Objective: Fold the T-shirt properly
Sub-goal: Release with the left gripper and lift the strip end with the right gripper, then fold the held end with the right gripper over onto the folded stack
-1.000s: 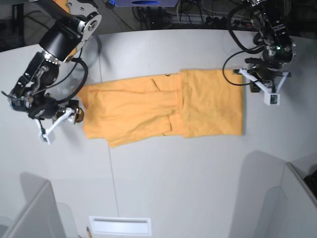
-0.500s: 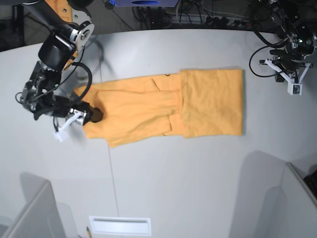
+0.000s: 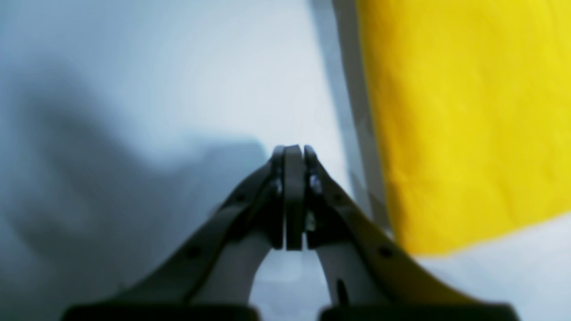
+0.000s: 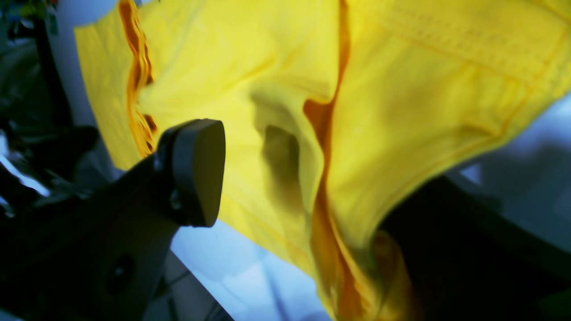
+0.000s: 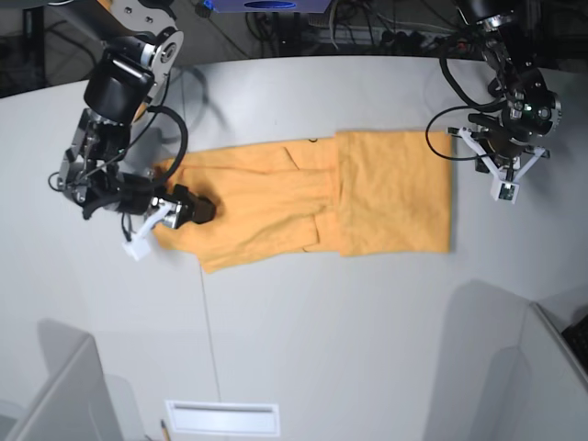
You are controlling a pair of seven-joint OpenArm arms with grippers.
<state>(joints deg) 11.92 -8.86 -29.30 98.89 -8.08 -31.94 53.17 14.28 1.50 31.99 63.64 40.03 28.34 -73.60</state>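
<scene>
You see one orange T-shirt [image 5: 303, 207] on one white table [image 5: 322, 322], flanked by two robot hands: the left hand [image 5: 503, 175] and the right hand [image 5: 170, 213].

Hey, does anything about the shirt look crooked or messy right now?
Yes. The T-shirt is folded unevenly: its end by the left gripper lies as a neat block, while the end at the right gripper is rumpled, with a slanted lower edge and overlapping layers out of line.

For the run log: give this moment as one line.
T-shirt partly folded on table | right gripper open, straddling its edge | left gripper shut, empty, beside shirt
</scene>
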